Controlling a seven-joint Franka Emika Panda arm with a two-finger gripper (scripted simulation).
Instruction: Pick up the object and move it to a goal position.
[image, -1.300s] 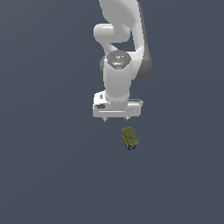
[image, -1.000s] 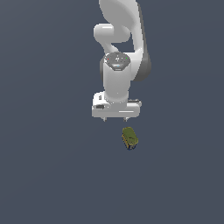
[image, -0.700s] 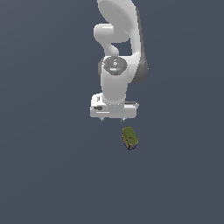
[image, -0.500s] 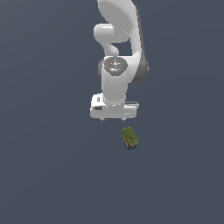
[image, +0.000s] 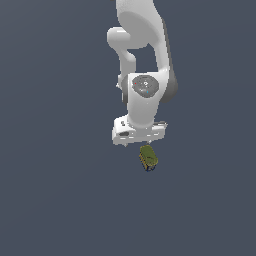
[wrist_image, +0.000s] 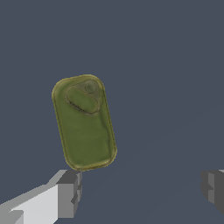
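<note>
Change: the arm shifts slightly toward the exterior view's right and turns a little; the object (image: 148, 157) lies where it was.
End effector (wrist_image: 139, 189): fingers (wrist_image: 70, 192) apart, empty, above the object, which sits off-centre beside one finger.
Meaning: alignment continues, grasp not begun.

Glossy white arm (image: 142, 30) with rounded joints, dark grey seams; end effector (wrist_image: 140, 192) fingers (wrist_image: 69, 192) seemingly grey.

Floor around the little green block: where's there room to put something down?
Nearly everywhere. The dark floor is bare on both sides of the green block and below it in the exterior view. The only crowded spot is right at the block, where the open gripper hangs close, the block outside its fingers.
</note>
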